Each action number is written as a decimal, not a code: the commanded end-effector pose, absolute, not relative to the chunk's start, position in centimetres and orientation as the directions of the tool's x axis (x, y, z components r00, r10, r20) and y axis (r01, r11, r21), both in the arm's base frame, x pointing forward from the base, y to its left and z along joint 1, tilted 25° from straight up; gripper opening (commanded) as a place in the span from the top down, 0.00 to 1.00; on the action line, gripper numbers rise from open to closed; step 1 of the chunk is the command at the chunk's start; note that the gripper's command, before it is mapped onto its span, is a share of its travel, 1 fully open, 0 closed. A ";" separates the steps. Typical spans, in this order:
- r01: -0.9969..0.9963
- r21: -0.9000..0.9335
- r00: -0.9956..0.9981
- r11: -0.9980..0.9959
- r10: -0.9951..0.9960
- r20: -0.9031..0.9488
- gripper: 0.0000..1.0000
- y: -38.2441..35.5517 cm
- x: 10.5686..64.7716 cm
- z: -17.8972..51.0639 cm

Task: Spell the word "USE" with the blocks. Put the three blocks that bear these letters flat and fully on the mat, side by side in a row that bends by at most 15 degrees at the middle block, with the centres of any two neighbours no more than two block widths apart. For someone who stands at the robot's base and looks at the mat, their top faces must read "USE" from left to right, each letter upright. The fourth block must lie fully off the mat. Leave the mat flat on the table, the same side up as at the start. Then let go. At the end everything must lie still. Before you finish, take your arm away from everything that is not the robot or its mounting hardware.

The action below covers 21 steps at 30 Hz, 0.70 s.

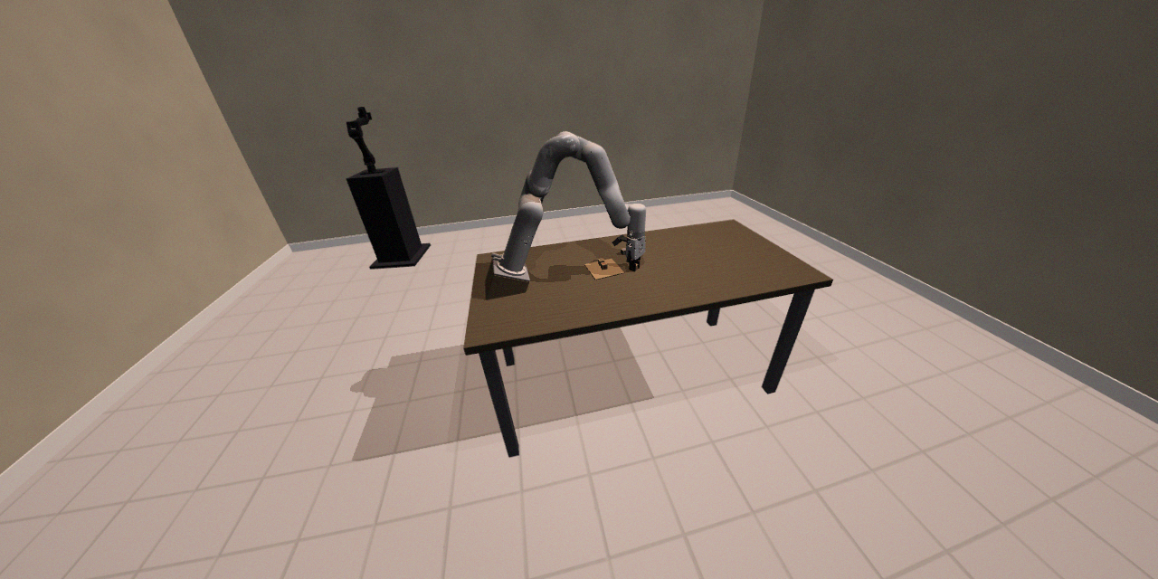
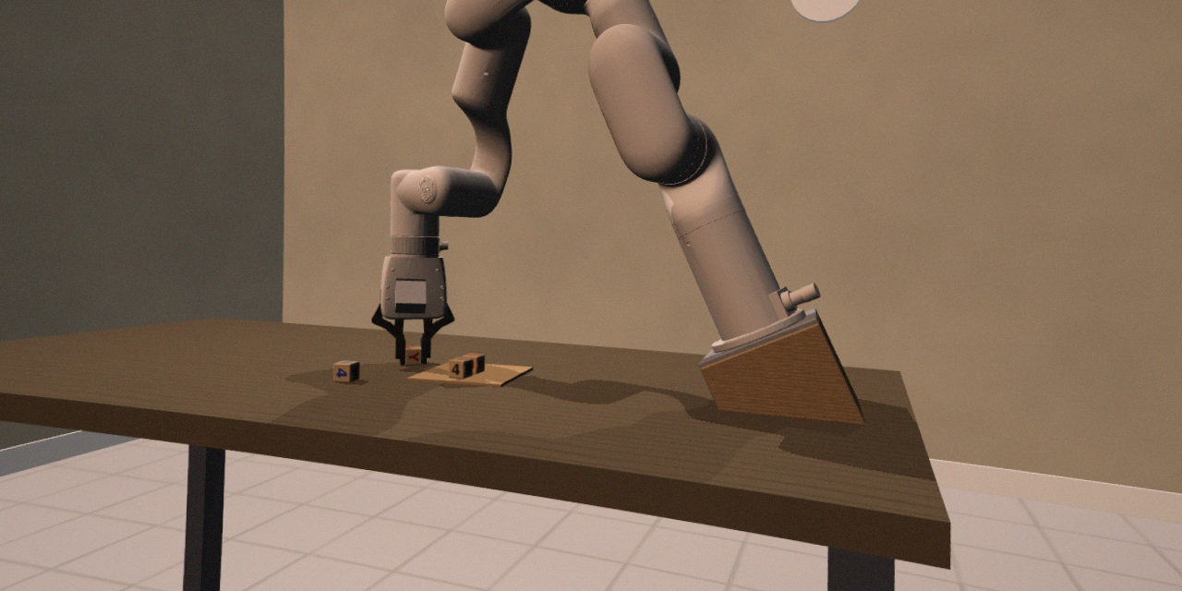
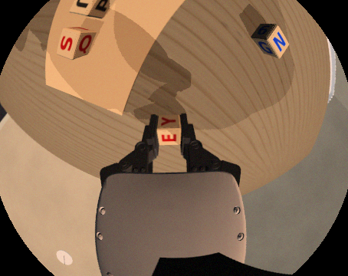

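Note:
My gripper (image 3: 169,123) (image 2: 413,349) (image 1: 633,263) is shut on the E block (image 3: 169,136) (image 2: 413,354), which shows a red E on top and a red Y on its side. The block sits on the table just off the edge of the tan mat (image 3: 139,15) (image 2: 500,373) (image 1: 612,271). On the mat the U block (image 3: 87,2) (image 2: 474,361) and the S block (image 3: 74,43) (image 2: 456,368) lie side by side. The fourth block (image 3: 271,38) (image 2: 345,370), with a blue N, lies on the table away from the mat.
The dark wooden table (image 1: 712,268) (image 2: 578,439) bears everything. The arm's wedge-shaped base (image 2: 785,380) (image 1: 508,277) stands at one end. A black pedestal (image 1: 386,219) with a small black jointed arm stands on the floor behind.

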<state>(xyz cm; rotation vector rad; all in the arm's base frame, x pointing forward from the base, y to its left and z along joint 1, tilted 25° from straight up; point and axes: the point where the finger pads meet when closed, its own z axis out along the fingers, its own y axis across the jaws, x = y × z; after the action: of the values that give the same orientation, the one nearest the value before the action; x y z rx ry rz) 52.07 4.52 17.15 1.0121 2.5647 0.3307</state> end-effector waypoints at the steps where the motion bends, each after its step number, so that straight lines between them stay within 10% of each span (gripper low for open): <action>1: 0.607 0.345 -0.676 0.715 0.694 -0.248 0.79 4.5 52.2 17.3; 21: 0.607 0.345 -0.676 0.715 0.694 -0.248 0.79 4.2 50.4 21.0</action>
<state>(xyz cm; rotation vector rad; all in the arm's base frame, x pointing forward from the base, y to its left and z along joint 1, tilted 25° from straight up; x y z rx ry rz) 51.10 4.31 19.54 1.0111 2.5621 0.3320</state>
